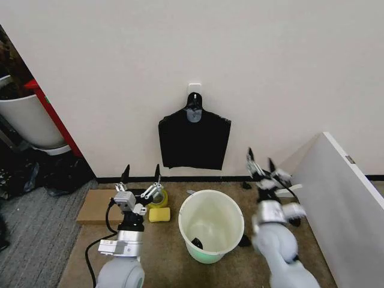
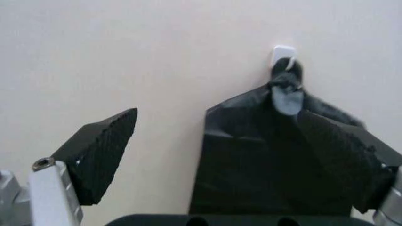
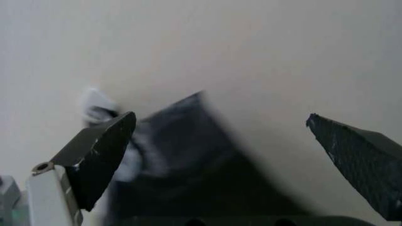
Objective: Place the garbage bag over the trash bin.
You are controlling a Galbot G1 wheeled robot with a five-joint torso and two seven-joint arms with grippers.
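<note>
- The garbage bag point(image 1: 194, 143) is seen hanging flat against the pale wall from a small white hook point(image 1: 194, 90), its long axis vertical, its gathered neck pointing up and its straight lower edge pointing down at the floor
- The bag is made of thin black plastic, roughly square below the neck, with sloping shoulders that narrow to a knot at the hook; a small grey tab point(image 2: 287, 100) is seen just below the hook in the left wrist view
- The trash bin point(image 1: 211, 233) is stood upright on the brown floor below the bag and well apart from it, mouth upward; it is round, smooth cream-white plastic, tapering down to a pale green base
- The left gripper point(image 1: 142, 174) is held raised, to the left of the bin, with its jaws spread apart and nothing between them; ribbed black wedge-shaped pads point(image 2: 100, 153) are shown pointing toward the wall and bag
- The right gripper point(image 1: 260, 162) is raised to the right of the bin, its dark fingers parted and empty, aimed at the wall near the bag's upper right corner
- A yellow sponge point(image 1: 159, 215) and a yellow tape roll point(image 1: 158, 198) are seen on the floor just left of the bin
- A white panel point(image 1: 348, 204) is stood at the right
</note>
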